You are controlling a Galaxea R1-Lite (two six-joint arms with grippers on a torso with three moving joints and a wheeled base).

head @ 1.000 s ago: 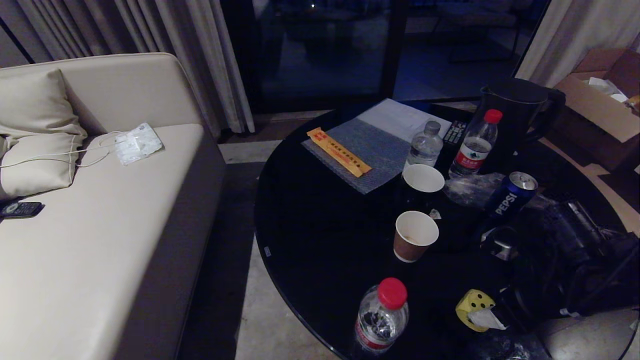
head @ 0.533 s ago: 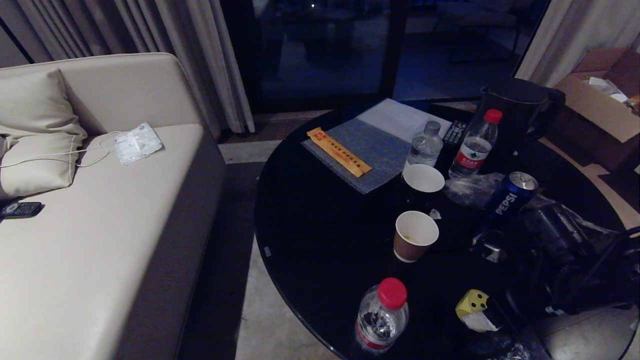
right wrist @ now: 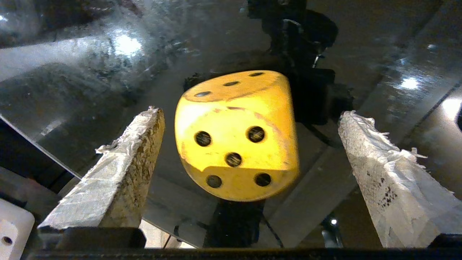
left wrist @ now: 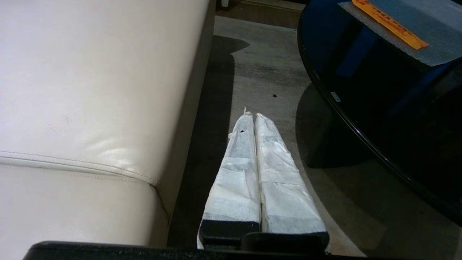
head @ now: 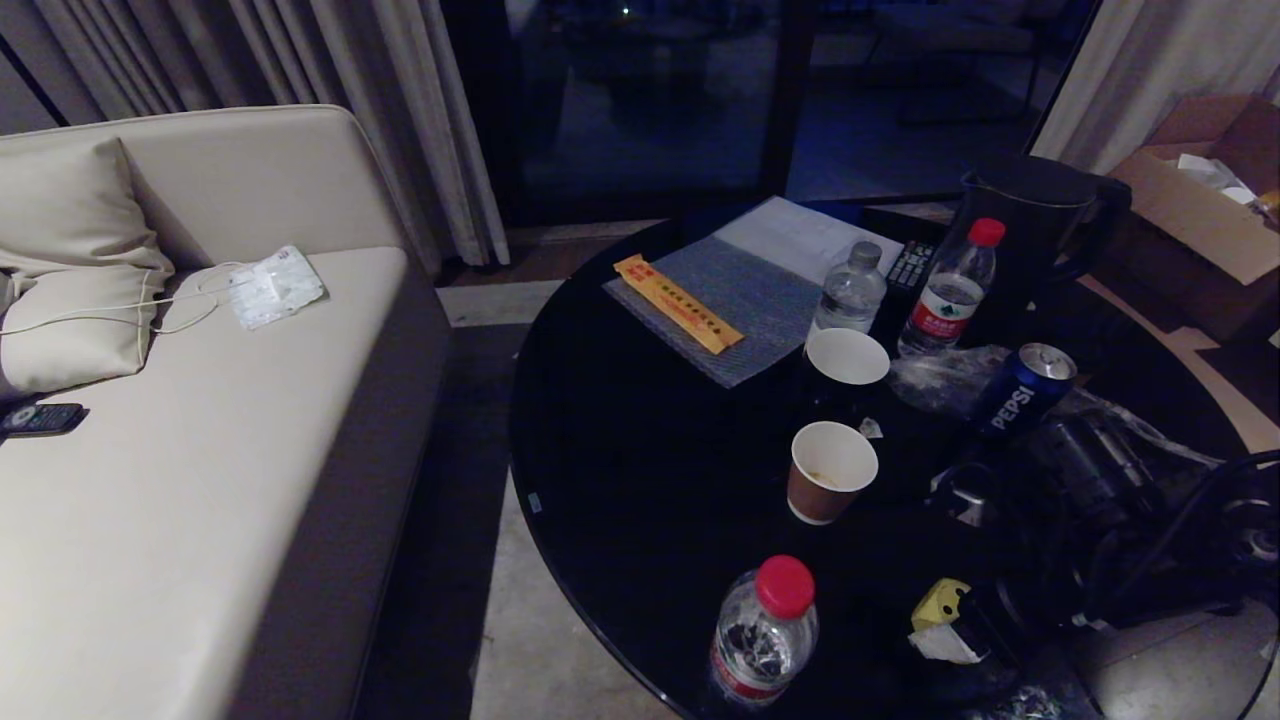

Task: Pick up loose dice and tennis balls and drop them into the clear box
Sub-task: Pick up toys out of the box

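A yellow die (right wrist: 236, 137) with black pips rests on the black glass table (head: 640, 470), near its front edge. In the right wrist view my right gripper (right wrist: 251, 112) is open, its two padded fingers (right wrist: 122, 169) standing either side of the die without touching it. The head view has this gripper (head: 950, 625) low over the die (head: 936, 598), hiding most of it. My left gripper (left wrist: 252, 115) is shut and empty, parked over the floor between the sofa and the table. The tennis balls and the clear box are out of view.
On the table with the die stand a red-capped water bottle (head: 765, 635), two paper cups (head: 830, 470), a Pepsi can (head: 1020, 390), more bottles (head: 950, 290) and a black kettle (head: 1035, 230). A cream sofa (head: 200, 450) lies to the left.
My right gripper has come down around the yellow die, which is now more hidden in the head view. The fingers stay wide apart. Nothing else has moved.
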